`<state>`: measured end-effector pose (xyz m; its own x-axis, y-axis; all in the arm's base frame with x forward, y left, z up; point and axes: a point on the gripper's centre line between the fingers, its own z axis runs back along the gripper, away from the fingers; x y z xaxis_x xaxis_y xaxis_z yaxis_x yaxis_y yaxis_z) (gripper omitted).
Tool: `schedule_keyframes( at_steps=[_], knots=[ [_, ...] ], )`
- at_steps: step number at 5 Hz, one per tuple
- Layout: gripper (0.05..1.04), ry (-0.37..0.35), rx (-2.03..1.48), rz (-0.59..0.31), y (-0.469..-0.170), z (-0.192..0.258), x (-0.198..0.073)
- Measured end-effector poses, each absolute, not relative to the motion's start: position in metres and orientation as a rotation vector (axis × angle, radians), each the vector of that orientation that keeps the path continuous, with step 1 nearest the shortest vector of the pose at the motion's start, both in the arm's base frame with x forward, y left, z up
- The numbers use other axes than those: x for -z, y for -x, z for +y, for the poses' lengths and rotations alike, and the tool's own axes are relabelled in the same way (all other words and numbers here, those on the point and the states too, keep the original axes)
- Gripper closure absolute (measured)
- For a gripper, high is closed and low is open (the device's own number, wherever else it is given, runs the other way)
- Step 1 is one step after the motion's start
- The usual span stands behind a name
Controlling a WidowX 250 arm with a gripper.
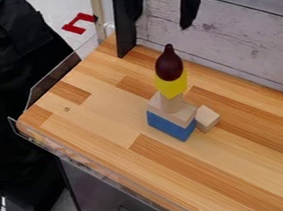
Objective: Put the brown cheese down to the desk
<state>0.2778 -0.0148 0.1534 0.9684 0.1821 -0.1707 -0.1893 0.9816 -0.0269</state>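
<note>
The gripper (155,40) hangs at the top of the camera view, its two black fingers wide apart with nothing between them. Just below the fingertips' level is a dark brown, egg-shaped piece (169,64) with a narrow stub on top, the only brown toy in view; it does not look like a cheese wedge. It stands upright on a yellow piece (172,85), which rests on a pale wooden cylinder (171,103). Under those lie a flat pale wooden block (184,113) and a blue block (168,125) on the desk (94,130).
A small pale wooden block (207,118) sits on the desk just right of the stack. A whitewashed plank wall (246,25) runs behind the desk. Clear plastic edging (57,79) borders the left side, with black cloth (11,72) beyond it.
</note>
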Motion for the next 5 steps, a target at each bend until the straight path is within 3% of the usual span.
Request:
schedule_keyframes(
  at_steps=[5],
  knots=[
    [0.083, 0.083, -0.165, 0.253, -0.267, -0.024, -0.12]
  ],
)
